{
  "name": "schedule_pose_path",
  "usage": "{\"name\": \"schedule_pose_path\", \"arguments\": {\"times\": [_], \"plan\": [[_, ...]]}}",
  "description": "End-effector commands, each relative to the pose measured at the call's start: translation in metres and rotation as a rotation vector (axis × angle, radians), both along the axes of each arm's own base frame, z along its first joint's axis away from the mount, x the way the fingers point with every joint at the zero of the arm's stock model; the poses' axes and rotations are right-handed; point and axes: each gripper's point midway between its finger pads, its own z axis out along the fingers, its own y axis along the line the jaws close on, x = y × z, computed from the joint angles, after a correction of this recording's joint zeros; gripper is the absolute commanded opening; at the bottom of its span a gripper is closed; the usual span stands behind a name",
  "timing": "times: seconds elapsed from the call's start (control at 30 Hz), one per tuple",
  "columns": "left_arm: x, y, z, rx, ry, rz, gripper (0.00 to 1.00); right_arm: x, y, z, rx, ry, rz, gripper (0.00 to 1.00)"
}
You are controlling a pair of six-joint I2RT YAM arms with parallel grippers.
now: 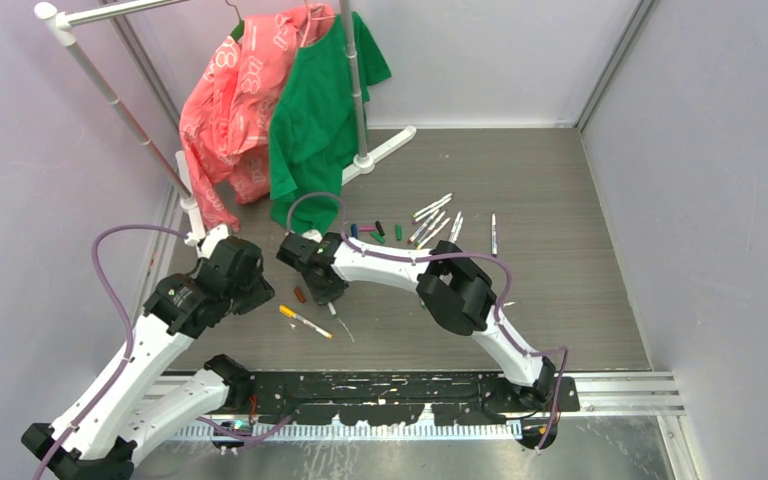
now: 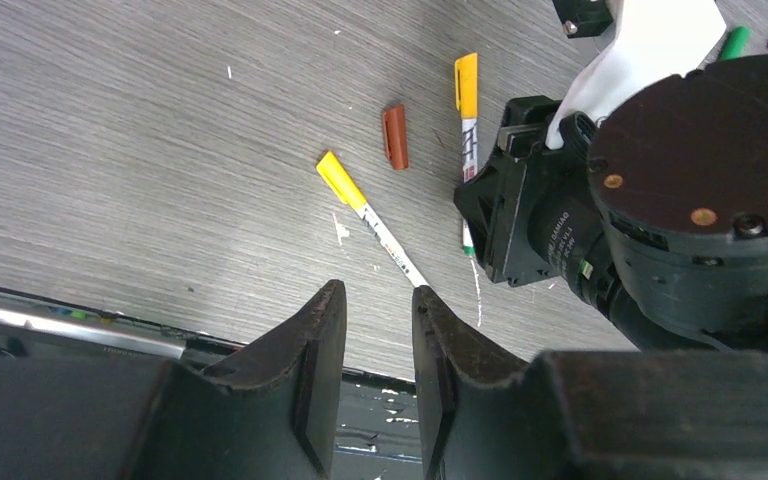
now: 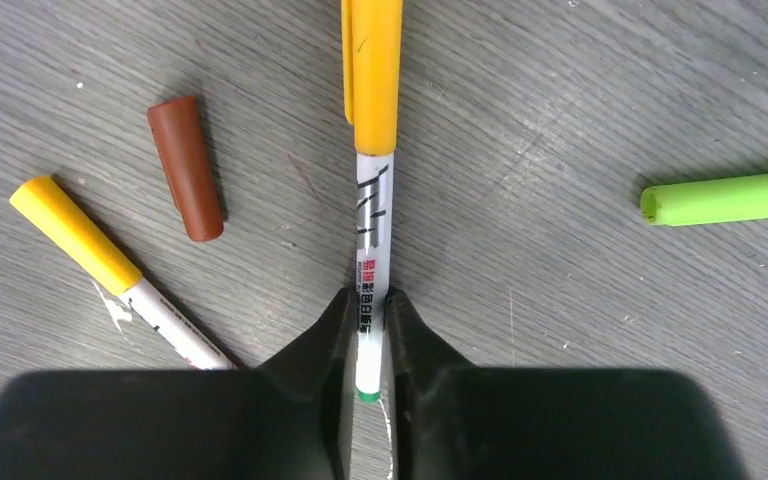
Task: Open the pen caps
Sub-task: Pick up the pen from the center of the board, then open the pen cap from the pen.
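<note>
Clamping the orange-capped pen at its barrel's tail, R claw pins it near the surface's near-left edge, long axis straight ahead w/ cap at far end; L claw, apart & empty, hangs just beside.

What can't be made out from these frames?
Right wrist view: the orange cap is cut off at its top by the upper edge; the lime cap runs off the right edge.
Right wrist view: the yellow-capped pen has its barrel end hidden behind the right tool.
Top view: the orange-capped pen pinched in that tool is mostly hidden under it; the far caps are too small to count.
</note>
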Motion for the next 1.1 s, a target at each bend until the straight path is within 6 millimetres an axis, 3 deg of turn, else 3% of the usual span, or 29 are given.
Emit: {"name": "schedule_pose_path", "arguments": {"times": [0.0, 0.1, 0.27, 0.37, 0.67, 1.07], "plan": [[0.005, 0.001, -0.001, 0.006, -0.015, 0.027, 0.31, -0.01, -0.011, -0.007, -0.016, 0.029, -0.002, 0.11], [0.007, -0.002, -0.006, 0.0, -0.003, 0.032, 0.32, -0.013, -0.018, -0.001, -0.015, 0.023, -0.005, 0.01], [0.013, -0.014, -0.016, -0.04, 0.019, 0.034, 0.33, -0.017, -0.03, 0.02, 0.028, -0.006, 0.002, 0.01], [0.019, -0.029, -0.024, -0.094, 0.03, 0.012, 0.34, -0.02, -0.03, 0.042, 0.093, -0.022, 0.01, 0.01], [0.041, -0.07, -0.035, -0.273, -0.008, -0.027, 0.36, -0.036, -0.033, 0.083, 0.225, -0.003, 0.028, 0.01], [0.064, -0.094, -0.038, -0.384, -0.044, 0.0, 0.4, -0.051, -0.04, 0.109, 0.375, 0.13, 0.036, 0.01]]}}
